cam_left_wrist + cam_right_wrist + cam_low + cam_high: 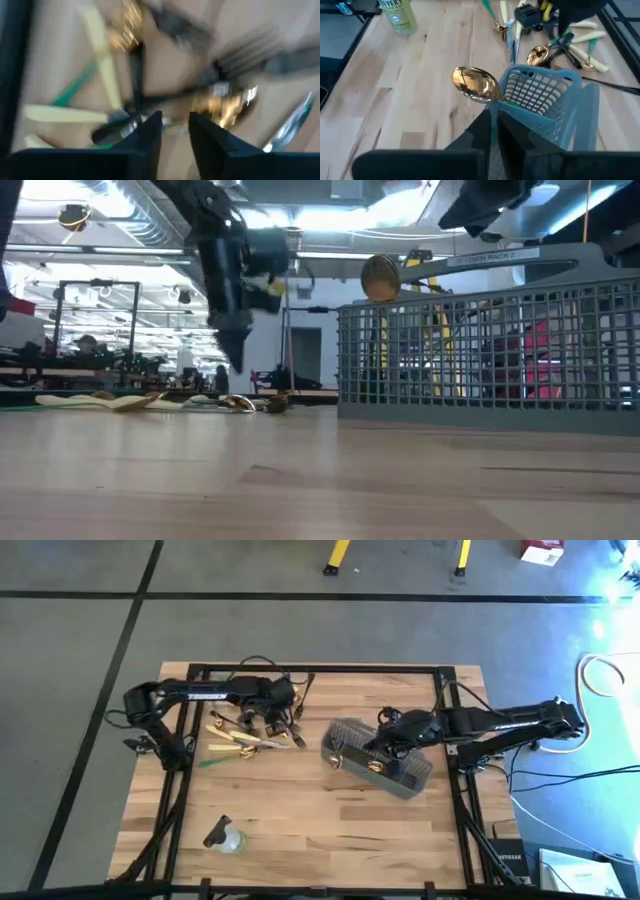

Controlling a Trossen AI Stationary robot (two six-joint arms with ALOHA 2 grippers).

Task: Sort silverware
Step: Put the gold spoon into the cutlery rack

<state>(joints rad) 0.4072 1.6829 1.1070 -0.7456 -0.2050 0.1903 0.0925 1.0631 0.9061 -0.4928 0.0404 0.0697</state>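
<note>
A gold spoon (474, 84) rests in the basket, bowl up, over the basket (410, 778) rim. It looks stiff, light and slick. Farther off, our left gripper (175, 127), fingers narrowly apart, hovers above the loose silverware (245, 735).

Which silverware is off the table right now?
The gold spoon, resting in the basket. Another gold utensil is also in the basket; the others lie on the table under the left gripper.
</note>
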